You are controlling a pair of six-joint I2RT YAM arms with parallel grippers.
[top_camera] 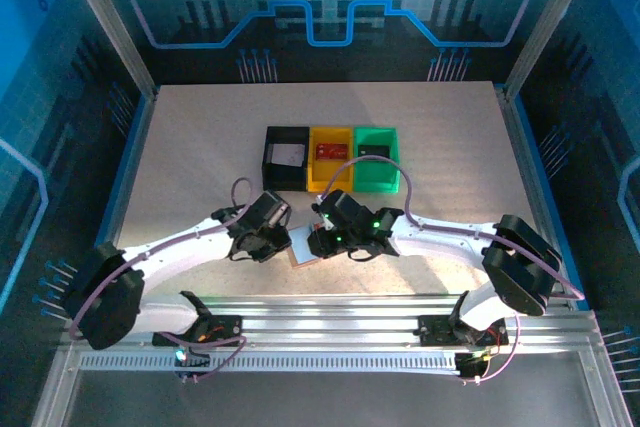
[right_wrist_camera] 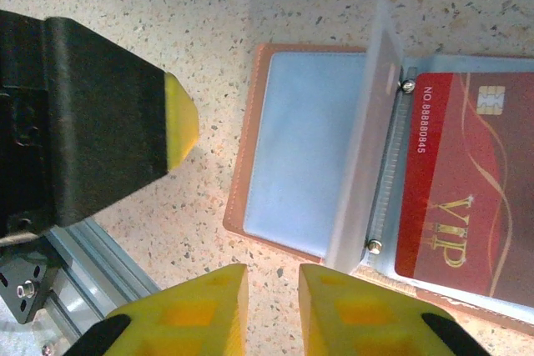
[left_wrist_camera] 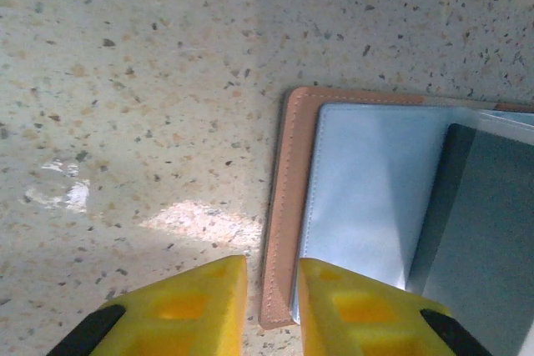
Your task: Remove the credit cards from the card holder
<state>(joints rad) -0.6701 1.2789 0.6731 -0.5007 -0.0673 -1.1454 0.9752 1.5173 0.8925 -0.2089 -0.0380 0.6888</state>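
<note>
1. Hovering at the 9 o'clock edge of the card holder point(left_wrist_camera: 288, 206), the left gripper point(left_wrist_camera: 273, 306) is nearly closed and seems to hold nothing, so the holder may be left unpinned.
2. The right gripper point(right_wrist_camera: 273, 310), also nearly closed and empty, may drag the holder when pulling the red credit card point(right_wrist_camera: 459, 198) at 3 o'clock.

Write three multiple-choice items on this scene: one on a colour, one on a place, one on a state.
1. The middle bin is: A black, B yellow, C white.
2. The VIP card sits: A in the holder, B in a bin, C on the bare table.
3. The holder is: A snapped shut, B standing on edge, C lying open.

Answers:
1 B: the top view shows it yellow.
2 A: the right wrist view shows it tucked in a pocket.
3 C: its pale inside faces up.
</note>
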